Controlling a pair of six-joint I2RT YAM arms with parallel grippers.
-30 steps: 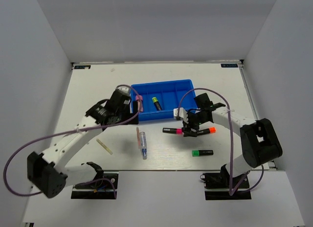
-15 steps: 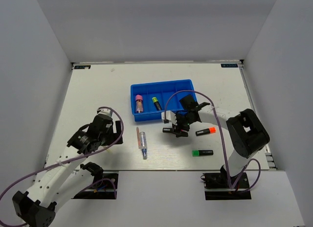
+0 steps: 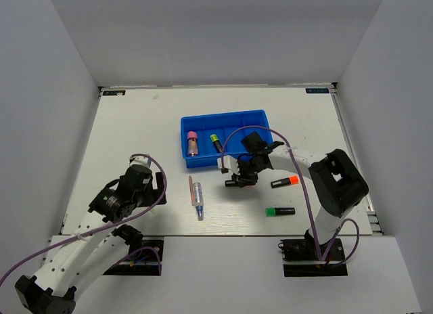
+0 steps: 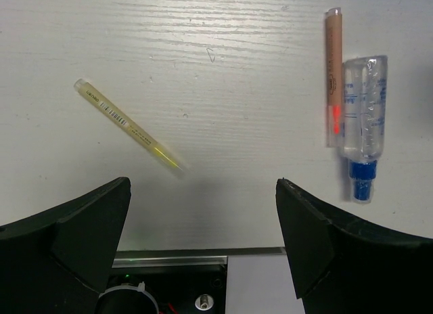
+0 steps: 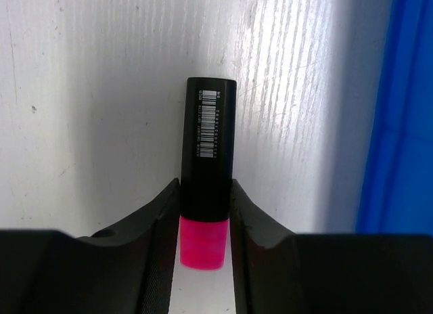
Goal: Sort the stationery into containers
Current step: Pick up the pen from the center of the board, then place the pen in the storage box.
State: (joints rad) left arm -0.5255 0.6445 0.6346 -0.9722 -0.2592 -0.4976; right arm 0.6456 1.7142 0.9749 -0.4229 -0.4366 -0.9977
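pink highlighter [image 5: 208, 151]: what is obscuring it?

– in the overhead view the right gripper [image 3: 242, 176] is covering its pink end, and only the black end is showing, to the gripper's left. the right wrist view is showing its full length. i cannot tell whether it is resting on the table [image 3: 135, 124] or riding just above it.

and the grip?

– the right gripper's fingers [image 5: 157, 226] are pressing both sides of the barrel near the pink end, clamping it.

where is it sitting, and which way is it pointing?

– it is sitting just in front of the near wall of the blue tray [image 3: 257, 115], apart from it. its long axis is running along that wall. the black end is pointing to the left of the overhead view, and the pink end is facing the wrist.

the other arm?

– the left gripper [image 4: 203, 226] is hanging spread wide, holding nothing, over the pale stick [image 4: 128, 126]. that stick is lying on a diagonal and is hiding under the arm in the overhead view.

the rest?

– the pink stick [image 3: 191, 190] and clear pen [image 3: 198, 200] are lying side by side. the orange highlighter [image 3: 285, 183] and green highlighter [image 3: 280, 211] are lying on the table to the right. a pink-capped item [image 3: 192, 143], too small to identify, is lying in the tray's leftmost compartment. a yellow-ended highlighter [image 3: 216, 142] is lying in the next one.
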